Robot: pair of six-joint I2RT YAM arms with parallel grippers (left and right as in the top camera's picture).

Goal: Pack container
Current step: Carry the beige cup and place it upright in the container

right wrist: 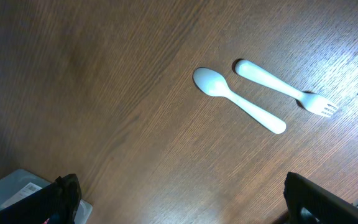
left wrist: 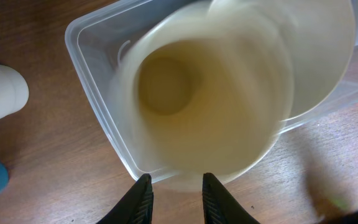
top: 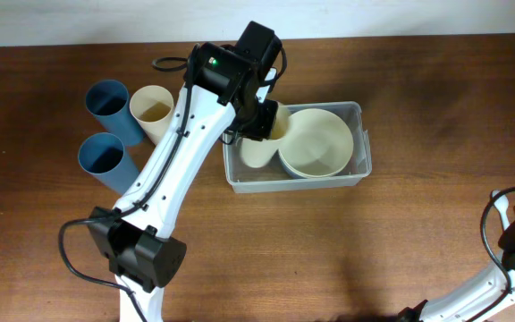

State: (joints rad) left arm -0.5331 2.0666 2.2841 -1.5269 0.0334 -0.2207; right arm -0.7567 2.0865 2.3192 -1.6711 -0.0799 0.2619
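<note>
**Position of the task's thing.** The container stands on the table near centre, its long axis running left to right in the overhead view. A cream bowl fills its right part. A cream cup sits in its left part, mouth upward.

**Left claw.** The left claw hangs directly over the container's left end, above the near rim of the cream cup. Its fingers stand slightly apart, and bare table wood shows in the gap. The cup's rim lies just ahead of the tips and is not visibly pinched, so I judge the claw released. The cup is smeared in the wrist view, so contact cannot be fully excluded.

**Right claw.** The right claw is spread wide and empty, raised at the table's right edge, well apart from the container. A white spoon and a white fork lie side by side ahead of it.

**Governing relation.** The left arm is much the nearer to the container. Two blue cups and a second cream cup stand outside the container, to its left, on that arm's side. In my judgement the next load comes from there and travels rightward along the container's long axis. Little free floor shows inside, so nesting looks necessary.
</note>
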